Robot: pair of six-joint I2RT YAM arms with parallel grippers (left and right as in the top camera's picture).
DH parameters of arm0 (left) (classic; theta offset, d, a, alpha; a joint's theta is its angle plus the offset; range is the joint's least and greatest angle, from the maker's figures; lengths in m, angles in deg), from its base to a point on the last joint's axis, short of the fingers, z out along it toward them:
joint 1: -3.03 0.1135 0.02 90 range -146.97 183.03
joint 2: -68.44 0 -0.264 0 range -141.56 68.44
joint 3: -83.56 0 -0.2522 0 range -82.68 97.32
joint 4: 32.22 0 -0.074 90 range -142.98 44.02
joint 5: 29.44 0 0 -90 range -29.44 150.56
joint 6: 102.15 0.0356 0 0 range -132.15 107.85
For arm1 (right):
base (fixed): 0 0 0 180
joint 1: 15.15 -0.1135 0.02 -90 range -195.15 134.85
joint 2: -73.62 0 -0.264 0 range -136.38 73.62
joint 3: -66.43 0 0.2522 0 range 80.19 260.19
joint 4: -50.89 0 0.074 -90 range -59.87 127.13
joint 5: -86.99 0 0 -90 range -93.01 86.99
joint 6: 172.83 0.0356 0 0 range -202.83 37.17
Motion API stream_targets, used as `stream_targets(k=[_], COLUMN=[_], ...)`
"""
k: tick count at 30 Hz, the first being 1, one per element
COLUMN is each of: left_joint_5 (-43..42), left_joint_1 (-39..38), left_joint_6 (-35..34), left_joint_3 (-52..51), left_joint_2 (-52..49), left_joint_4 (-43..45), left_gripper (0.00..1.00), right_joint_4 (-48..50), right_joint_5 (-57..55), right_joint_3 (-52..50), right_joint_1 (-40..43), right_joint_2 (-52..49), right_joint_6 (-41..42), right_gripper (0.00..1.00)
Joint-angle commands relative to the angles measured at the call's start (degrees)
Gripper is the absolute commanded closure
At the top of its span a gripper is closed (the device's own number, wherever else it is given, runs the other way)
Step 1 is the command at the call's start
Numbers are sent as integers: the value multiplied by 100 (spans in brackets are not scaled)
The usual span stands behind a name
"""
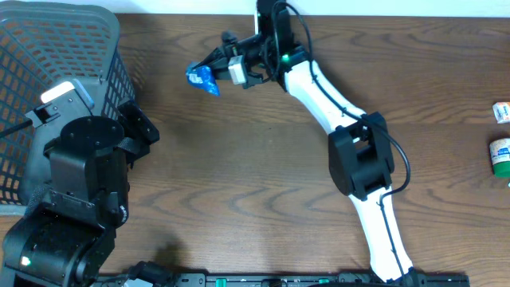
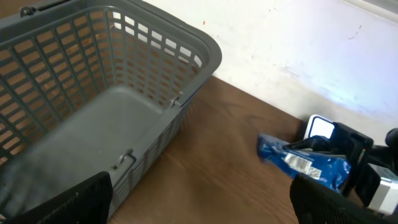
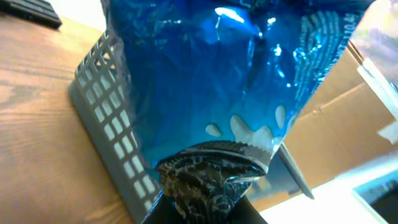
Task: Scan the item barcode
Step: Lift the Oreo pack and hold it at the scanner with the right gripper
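The item is a shiny blue packet, held above the table at the back centre. My right gripper is shut on its crimped end. In the right wrist view the blue packet fills the frame above the right gripper. In the left wrist view the blue packet shows a white barcode label turned toward that camera. My left gripper stands open and empty beside the basket, well left of the packet. In its own view the left gripper has the basket's edge and the table between its fingers.
A grey plastic basket stands at the back left, seen empty in the left wrist view as the basket. A green-and-white bottle and a small box lie at the right edge. A pale wall runs behind the table.
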Motion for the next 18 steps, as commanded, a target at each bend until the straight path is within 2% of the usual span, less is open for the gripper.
stream_targets(k=[1, 7, 10, 14, 16, 18], left_joint_5=[72, 72, 72, 72, 72, 72], left_joint_1=[24, 24, 24, 24, 24, 24], left_joint_6=[79, 79, 79, 81, 79, 79], left_joint_3=[20, 20, 20, 20, 20, 20], left_joint_2=[0, 0, 0, 0, 0, 0], left_joint_4=[-11, -11, -11, -11, -11, -11], left_gripper=[9, 8, 9, 9, 9, 9], right_joint_4=[140, 214, 201, -92, -236, -564], right_joint_5=[149, 149, 149, 149, 149, 133], right_joint_3=[48, 50, 48, 48, 48, 48], right_joint_1=[-87, -166, -164, -116, -50, -2], right_joint_2=[219, 219, 219, 216, 216, 216], right_joint_6=[780, 1746, 3259, 6373, 7025, 7163], right_gripper=[99, 99, 99, 99, 99, 99])
